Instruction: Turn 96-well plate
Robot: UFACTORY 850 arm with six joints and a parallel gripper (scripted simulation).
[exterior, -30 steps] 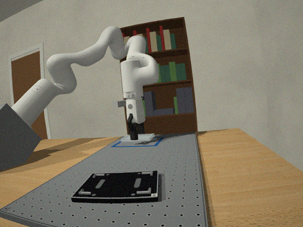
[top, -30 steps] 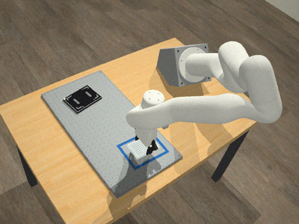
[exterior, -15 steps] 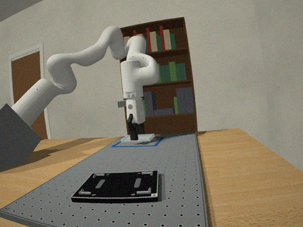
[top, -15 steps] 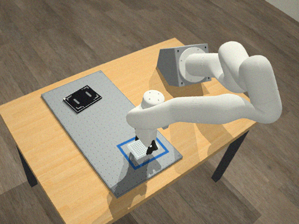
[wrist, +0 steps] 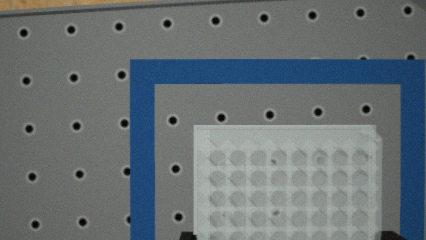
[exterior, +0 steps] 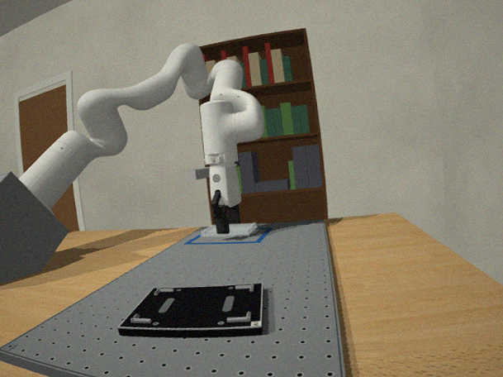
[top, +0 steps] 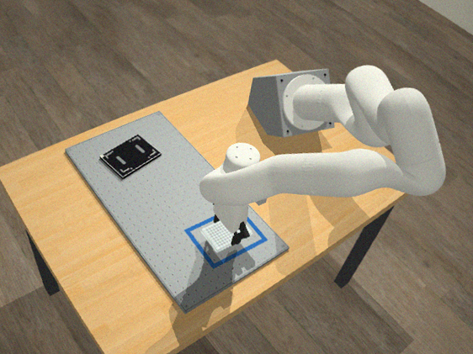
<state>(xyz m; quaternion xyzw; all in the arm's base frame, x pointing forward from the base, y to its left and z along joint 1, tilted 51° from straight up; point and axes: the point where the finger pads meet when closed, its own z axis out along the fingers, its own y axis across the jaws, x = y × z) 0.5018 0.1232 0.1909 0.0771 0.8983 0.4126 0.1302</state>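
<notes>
My gripper (top: 228,228) (exterior: 228,223) (wrist: 290,236) is shut on the 96-well plate (top: 214,236) (exterior: 245,229) (wrist: 290,189), fingers on two opposite sides. The plate is level and very low over the board, inside the blue outline (top: 239,253) (exterior: 224,242) (wrist: 275,71); I cannot tell whether it touches the board. Its cut-off corner shows at the upper right of the plate in the wrist view. The black plate nest (top: 129,156) (exterior: 196,305) is empty, its corner locators bare. A small white mark (exterior: 255,323) sits at its near right corner in the exterior view.
The grey perforated board (top: 157,228) (exterior: 287,345) (wrist: 100,150) carries the nest at one end and the blue outline at the other. The wooden table (top: 48,225) (exterior: 396,283) surrounds it. The arm's grey base block (top: 264,103) (exterior: 22,233) stands beside the board.
</notes>
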